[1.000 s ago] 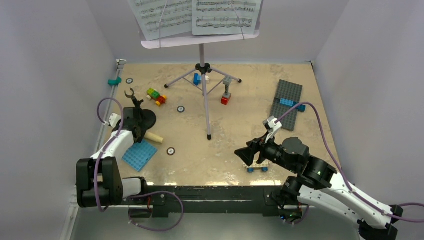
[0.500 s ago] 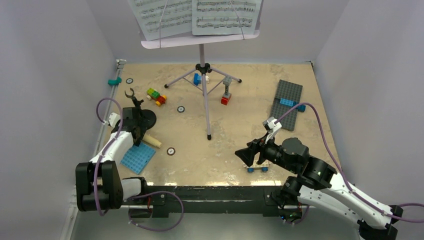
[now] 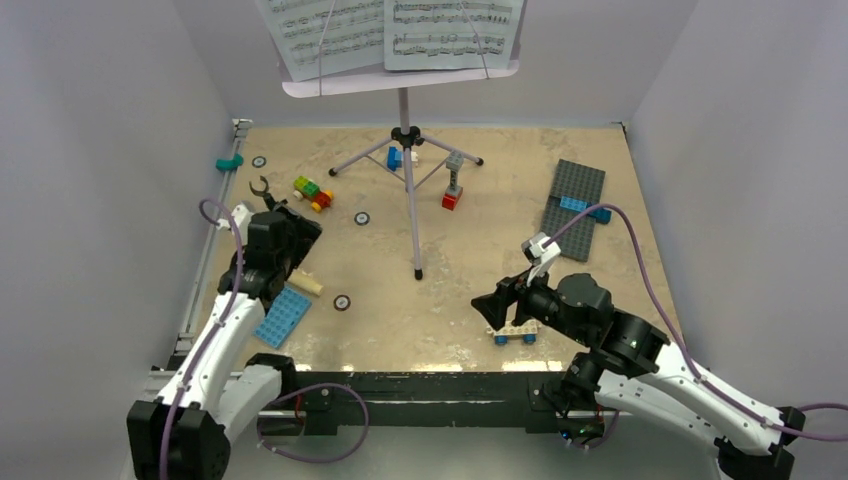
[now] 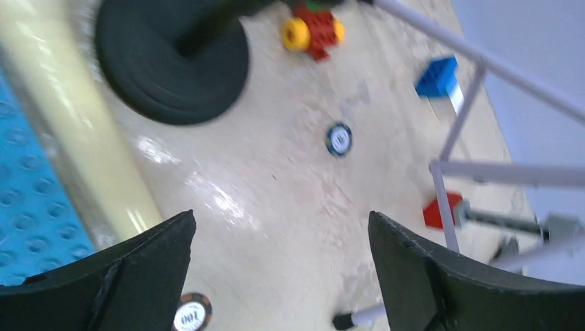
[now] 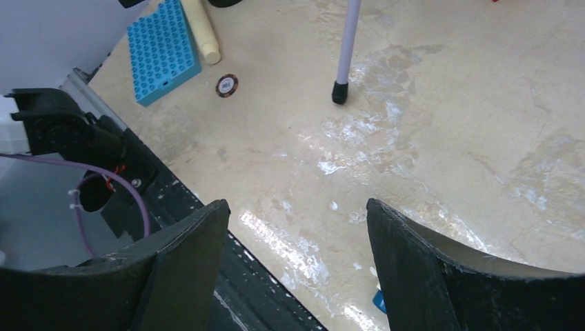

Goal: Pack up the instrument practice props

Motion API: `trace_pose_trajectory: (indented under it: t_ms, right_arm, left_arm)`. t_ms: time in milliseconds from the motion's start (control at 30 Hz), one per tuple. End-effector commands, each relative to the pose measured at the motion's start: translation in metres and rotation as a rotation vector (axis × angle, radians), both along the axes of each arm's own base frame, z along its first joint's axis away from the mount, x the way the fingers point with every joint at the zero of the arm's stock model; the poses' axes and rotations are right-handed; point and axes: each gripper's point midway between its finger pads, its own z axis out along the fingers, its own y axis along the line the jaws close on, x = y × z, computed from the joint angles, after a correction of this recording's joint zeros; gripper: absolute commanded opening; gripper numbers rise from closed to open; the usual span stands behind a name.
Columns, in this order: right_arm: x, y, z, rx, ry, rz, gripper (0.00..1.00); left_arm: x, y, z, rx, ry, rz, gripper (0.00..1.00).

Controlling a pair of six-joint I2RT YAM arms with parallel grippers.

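at left of the bench: cream microphone lies beside blue baseplate, near black mic stand
left fingers: spread wide, empty
right fingers: open, empty
music stand: upright at back

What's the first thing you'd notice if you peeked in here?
The tall lilac music stand at the far middle, with white sheet-music pages spread on it. Next, on the left side, the left gripper is open beside a cream-yellow microphone lying flat. On the right, the right gripper is open above the table.
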Motion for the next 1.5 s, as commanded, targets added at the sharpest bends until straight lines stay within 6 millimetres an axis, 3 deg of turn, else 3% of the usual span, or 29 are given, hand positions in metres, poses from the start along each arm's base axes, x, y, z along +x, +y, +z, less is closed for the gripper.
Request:
trace_pose_trajectory:
  t_ms: [0, 167, 333, 433, 567, 733, 900, 1300, 1467]
  right_arm:
    - [0.013, -0.009, 0.022, -0.025, -0.092, -0.048, 0.78]
    - [0.017, -0.008, 0.013, -0.066, -0.078, -0.054, 0.78]
    - [0.019, -0.002, -0.019, -0.122, -0.021, -0.052, 0.77]
    - [0.014, -0.001, -0.025, -0.109, 0.014, -0.044, 0.77]
    - [0.012, -0.004, -0.026, -0.091, 0.017, -0.050, 0.77]
    - [0.013, -0.008, -0.025, -0.119, 0.009, -0.062, 0.77]
    - [0.016, -0.010, -0.019, -0.124, -0.009, -0.069, 0.77]
    - [0.016, -0.010, -0.020, -0.132, -0.006, -0.069, 0.77]
    - [0.015, -0.009, -0.021, -0.131, -0.001, -0.063, 0.76]
  left_arm:
    - [0.000, -0.050, 0.020, 0.070, -0.059, -0.195, 1.00]
    - [0.010, -0.118, 0.024, 0.159, -0.134, -0.406, 1.00]
    - [0.044, -0.181, 0.059, 0.296, -0.357, -0.589, 1.00]
    - [0.064, -0.207, 0.090, 0.319, -0.522, -0.640, 1.00]
    - [0.086, -0.231, 0.110, 0.366, -0.625, -0.689, 1.00]
    - [0.114, -0.248, 0.101, 0.437, -0.582, -0.721, 0.99]
    - [0.126, -0.254, 0.077, 0.487, -0.523, -0.746, 0.85]
    - [0.121, -0.263, 0.057, 0.491, -0.501, -0.826, 0.56]
    - [0.118, -0.264, 0.049, 0.495, -0.476, -0.844, 0.50]
